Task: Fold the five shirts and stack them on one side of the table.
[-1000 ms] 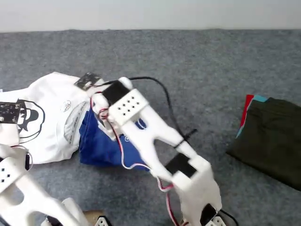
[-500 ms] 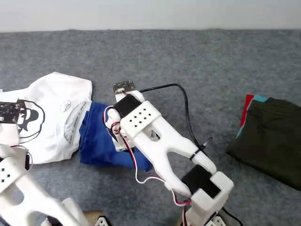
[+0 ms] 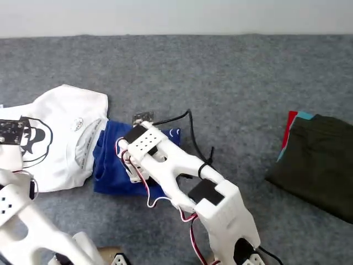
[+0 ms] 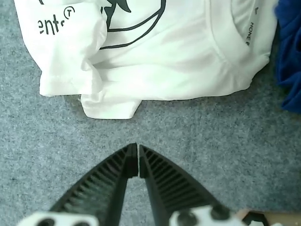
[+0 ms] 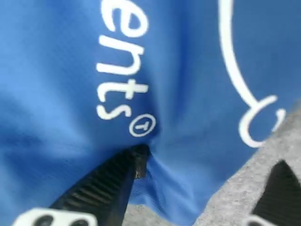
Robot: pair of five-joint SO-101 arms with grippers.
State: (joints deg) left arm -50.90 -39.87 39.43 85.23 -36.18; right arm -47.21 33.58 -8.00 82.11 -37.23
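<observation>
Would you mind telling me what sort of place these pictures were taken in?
Likely a robotics test bench for folding laundry: a grey-covered table against a plain wall, the right arm over a blue shirt, and folded shirts stacked at one side.

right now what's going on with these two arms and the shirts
The right gripper is open and down on the blue shirt, one finger pressing into the fabric near its edge. The left gripper is shut on nothing, over bare table beside the rumpled white shirt. A dark folded pile sits at the other side. The folding is not yet finished.
</observation>
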